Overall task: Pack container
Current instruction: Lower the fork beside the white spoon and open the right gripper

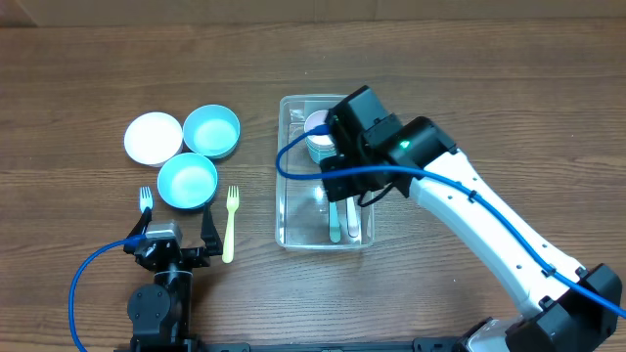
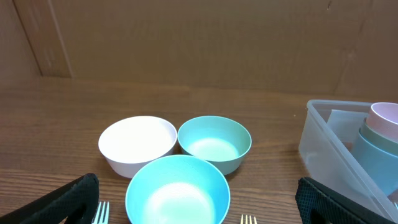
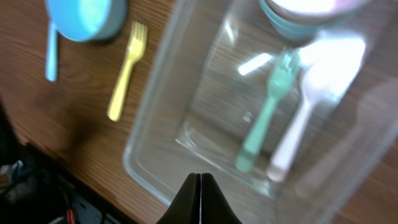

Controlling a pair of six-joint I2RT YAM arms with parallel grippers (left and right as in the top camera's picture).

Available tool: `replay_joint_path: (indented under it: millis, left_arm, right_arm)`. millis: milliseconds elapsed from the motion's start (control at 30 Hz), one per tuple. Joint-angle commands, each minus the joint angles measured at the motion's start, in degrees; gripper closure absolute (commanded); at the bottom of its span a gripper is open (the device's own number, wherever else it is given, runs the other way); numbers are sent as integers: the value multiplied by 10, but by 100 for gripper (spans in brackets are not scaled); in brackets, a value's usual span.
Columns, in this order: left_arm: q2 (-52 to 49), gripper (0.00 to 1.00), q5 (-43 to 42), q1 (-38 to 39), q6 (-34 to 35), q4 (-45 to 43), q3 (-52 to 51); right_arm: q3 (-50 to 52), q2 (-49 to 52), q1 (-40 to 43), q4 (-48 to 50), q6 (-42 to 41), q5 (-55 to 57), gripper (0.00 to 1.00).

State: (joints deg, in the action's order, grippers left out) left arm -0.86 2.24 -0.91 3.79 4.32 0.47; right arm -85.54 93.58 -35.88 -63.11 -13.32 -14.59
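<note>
Overhead, the right arm [image 1: 489, 230] reached from the near right corner diagonally across the table [image 1: 509, 59], its wrist bent down over the middle of the container [image 1: 290, 230]. The container, a clear tub, lay at the centre of the table with its long side running near to far, to the right of the bowls. The right gripper [image 3: 200, 186] hung above the tub's middle with its fingers pressed together and nothing between them. The left arm [image 1: 156, 308] sat folded low at the near left edge. The left gripper [image 1: 174, 233] pointed toward the far side with its fingers spread as wide as they go, holding nothing.

From above, the right wrist hid much of the tub's middle. The right wrist view, though blurred, showed what lay under it: a green fork [image 3: 264, 118] and a pale spoon [image 3: 297, 134] side by side on the tub's floor, with stacked cups [image 3: 305, 9] at the far end. It also caught the yellow fork [image 3: 127, 68] outside on the wood, just left of the tub. The left wrist view alone gave the bowls side-on: a white bowl [image 2: 137, 146] and a teal bowl [image 2: 214, 143] close together behind a nearer blue bowl [image 2: 177, 190]. The overhead view placed the blue fork [image 1: 146, 200] just left of that nearer bowl.
</note>
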Motion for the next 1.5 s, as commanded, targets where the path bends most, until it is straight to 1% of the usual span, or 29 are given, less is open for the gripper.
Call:
replay_joint_path:
  millis: [0,100,433,567,733,1000,1233,1467]
  left_arm:
    - [5,0,5,-7,-15,-2,-2]
    - [5,0,5,-7,-15,-2,-2]
    - [5,0,5,-7,-15,-2,-2]
    - [5,0,5,-7,-15,-2,-2]
    - [5,0,5,-7,-15,-2,-2]
    - [5,0,5,-7,-15,-2,-2]
    - [5,0,5,-7,-15,-2,-2]
    - [5,0,5,-7,-15,-2,-2]
  right_arm:
    - [4,1,-17,28,2,0,96]
    - [12,24,-21,43,2,6,96]
    - [13,140,-24,46,3,6,96]
    - [13,151,-24,50,5,31,96]
    - [13,166,-24,43,40,31,96]
    - [13,169,-28,34,53,31,96]
    - [13,169,-47,-9,170,30,96]
    - [13,169,-69,-15,257,32,96]
